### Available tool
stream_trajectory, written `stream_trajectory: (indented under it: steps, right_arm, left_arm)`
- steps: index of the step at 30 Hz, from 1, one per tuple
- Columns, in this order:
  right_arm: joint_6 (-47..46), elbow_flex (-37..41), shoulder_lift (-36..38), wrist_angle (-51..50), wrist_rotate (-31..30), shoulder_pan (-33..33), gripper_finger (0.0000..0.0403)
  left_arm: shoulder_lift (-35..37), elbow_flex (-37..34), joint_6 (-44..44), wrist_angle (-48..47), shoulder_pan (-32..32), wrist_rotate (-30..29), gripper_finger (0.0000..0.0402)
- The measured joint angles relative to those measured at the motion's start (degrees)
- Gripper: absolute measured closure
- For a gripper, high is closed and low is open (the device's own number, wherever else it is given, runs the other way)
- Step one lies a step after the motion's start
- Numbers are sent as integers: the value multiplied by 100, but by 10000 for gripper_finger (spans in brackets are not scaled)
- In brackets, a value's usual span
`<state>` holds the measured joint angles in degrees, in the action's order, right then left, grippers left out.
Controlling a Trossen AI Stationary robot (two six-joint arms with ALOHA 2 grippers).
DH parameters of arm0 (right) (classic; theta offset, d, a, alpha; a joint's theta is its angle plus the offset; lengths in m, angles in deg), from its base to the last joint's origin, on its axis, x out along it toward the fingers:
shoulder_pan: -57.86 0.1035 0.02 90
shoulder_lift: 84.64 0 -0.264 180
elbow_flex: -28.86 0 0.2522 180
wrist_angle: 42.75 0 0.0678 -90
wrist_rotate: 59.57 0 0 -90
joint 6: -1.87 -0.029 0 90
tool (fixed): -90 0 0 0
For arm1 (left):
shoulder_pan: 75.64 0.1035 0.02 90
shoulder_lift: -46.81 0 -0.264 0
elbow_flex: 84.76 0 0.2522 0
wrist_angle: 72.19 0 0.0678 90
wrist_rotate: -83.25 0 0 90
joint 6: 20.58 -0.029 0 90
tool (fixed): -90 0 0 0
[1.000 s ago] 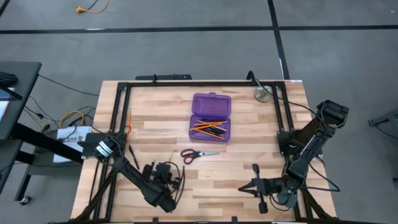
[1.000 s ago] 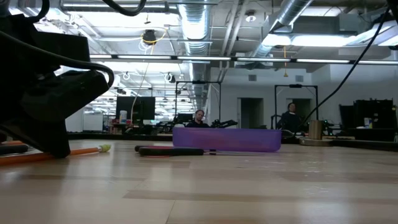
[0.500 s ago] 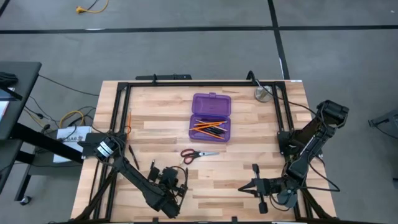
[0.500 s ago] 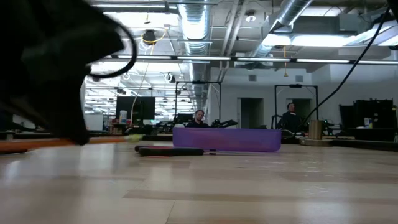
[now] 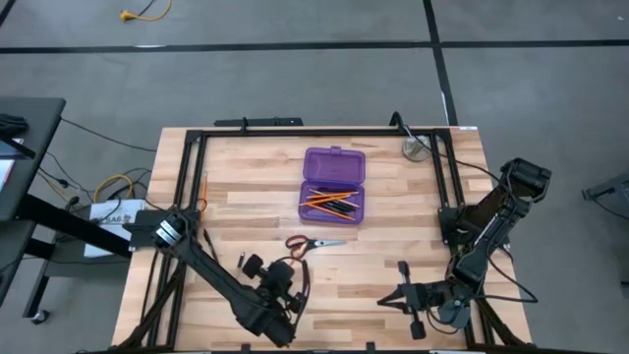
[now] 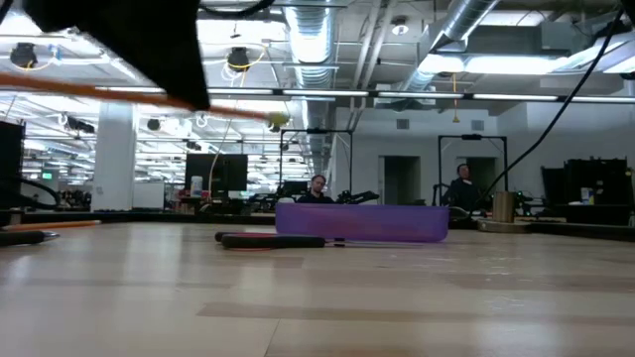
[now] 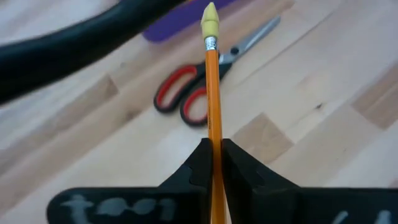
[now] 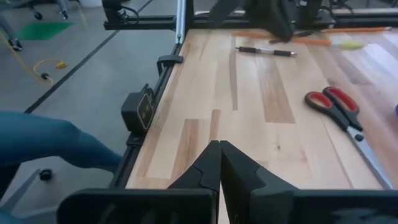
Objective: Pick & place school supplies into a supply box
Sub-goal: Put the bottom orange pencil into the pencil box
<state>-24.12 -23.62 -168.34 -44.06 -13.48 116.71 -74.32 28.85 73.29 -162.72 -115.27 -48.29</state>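
My left gripper [image 7: 214, 145] is shut on an orange pencil [image 7: 212, 87] and hangs over the near left of the table [image 5: 283, 275], short of the red-handled scissors [image 5: 313, 243]. In the low view the pencil [image 6: 238, 110] hangs high above the wood. The purple supply box [image 5: 334, 185] lies open at the table's middle with pencils and pens inside. A black pen [image 8: 264, 51] lies flat on the table, and another orange pencil [image 5: 204, 187] lies by the left frame rail. My right gripper [image 8: 217, 147] is shut and waits at the near right [image 5: 385, 298]. My left gripper pinches the pencil's shaft [image 7: 215, 134] between its two fingers, roughly at mid-length. The fingers slant down from the near left. The eraser end [image 7: 209, 15] sticks out past the fingertips toward the scissors. The pencil is lifted clear of the table, nearly level.
A round silver disc [image 5: 414, 148] sits at the far right corner. A black frame [image 5: 295, 133] runs along the table's edges. Bare wood lies between the scissors and my right gripper. People sit in the room beyond the far edge [image 6: 317, 186].
My left gripper has risen and drifted toward the table's right edge, rolling at the wrist. The orange pencil, which lay on the wood a second ago, has come up with it and now hangs clear, its eraser end toward the scissors.
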Motion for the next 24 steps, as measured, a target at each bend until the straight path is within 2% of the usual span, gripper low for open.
stream_trajectory:
  steps: [15, 24]
  right_arm:
    - [-62, 0, 0, 0, 74, 2, 403]
    - [-66, 0, 0, 0, 356, 4, 403]
  left_arm:
    - [12, 1084, -1097, -545, 314, -269, 397]
    - [11, 1488, -3547, -319, 1089, -286, 397]
